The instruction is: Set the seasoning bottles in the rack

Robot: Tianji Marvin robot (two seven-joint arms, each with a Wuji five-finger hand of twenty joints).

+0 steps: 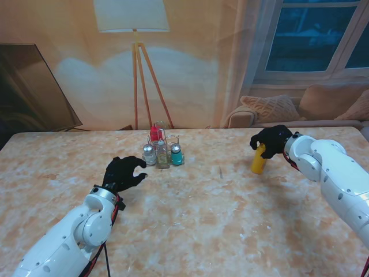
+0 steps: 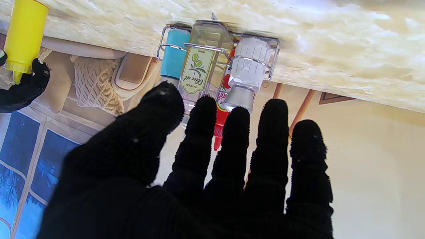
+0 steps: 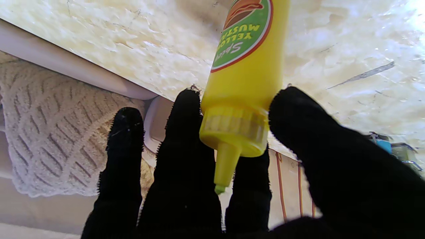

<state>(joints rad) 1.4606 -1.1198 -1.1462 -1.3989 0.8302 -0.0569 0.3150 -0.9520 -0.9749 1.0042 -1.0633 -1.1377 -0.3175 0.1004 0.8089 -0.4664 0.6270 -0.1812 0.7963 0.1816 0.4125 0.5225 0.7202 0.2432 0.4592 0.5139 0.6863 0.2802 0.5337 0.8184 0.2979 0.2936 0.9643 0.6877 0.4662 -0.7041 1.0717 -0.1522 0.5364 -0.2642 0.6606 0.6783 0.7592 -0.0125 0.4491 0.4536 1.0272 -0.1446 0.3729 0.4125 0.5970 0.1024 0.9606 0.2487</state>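
**Right robot hand closing on mustard bottle; rack holds four bottles**

Labels: The yellow bottle (image 3: 247,83) carries a green oval label with a red rim reading "Spicy Yellow Mustard". In the wire rack (image 2: 219,49), the clear square bottle (image 2: 202,66) bears a cream label with an olive sprig and the words "Olive oil". The red bottle (image 2: 221,116) behind it has a label too hidden to read. The teal shaker (image 2: 174,54) and the white shaker (image 2: 247,74) show no writing.

Right robot hand (image 1: 271,140): closing on the yellow bottle at its cap end, thumb on one side and fingers (image 3: 186,132) on the other. The bottle stands upright at the right of the desk (image 1: 230,208), well apart from the rack; whether its base touches the desk cannot be told.

Left robot hand (image 1: 123,173): holds nothing, fingers (image 2: 272,132) spread and slightly curled. It hovers over the desk near the rack, to its left and nearer to me, touching none of the bottles.

Rack position: centre of the desk, toward the far edge, with all four bottles upright inside.
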